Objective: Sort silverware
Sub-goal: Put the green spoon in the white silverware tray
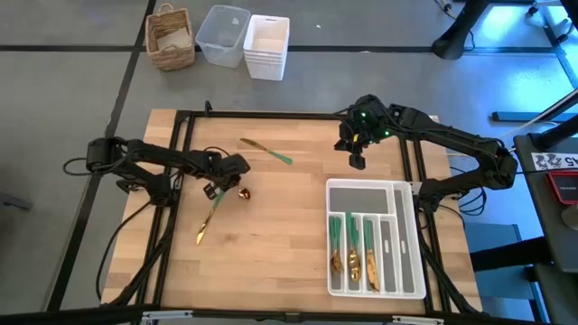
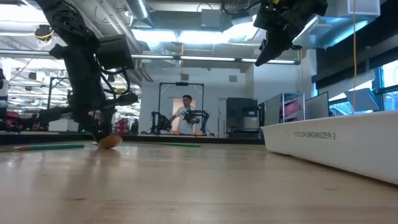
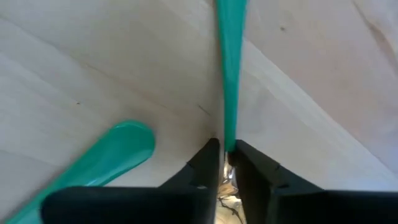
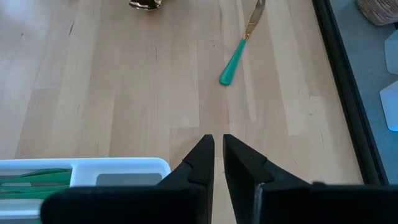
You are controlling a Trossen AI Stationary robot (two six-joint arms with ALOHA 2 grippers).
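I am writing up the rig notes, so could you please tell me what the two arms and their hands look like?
Both arms are dark, nearly black, built of slim jointed segments with black cables trailing along them. The right arm shows small green lights near its wrist. The left hand and the right hand each end in two matte black, wedge-shaped fingers tapering to narrow tips. No markings are legible.
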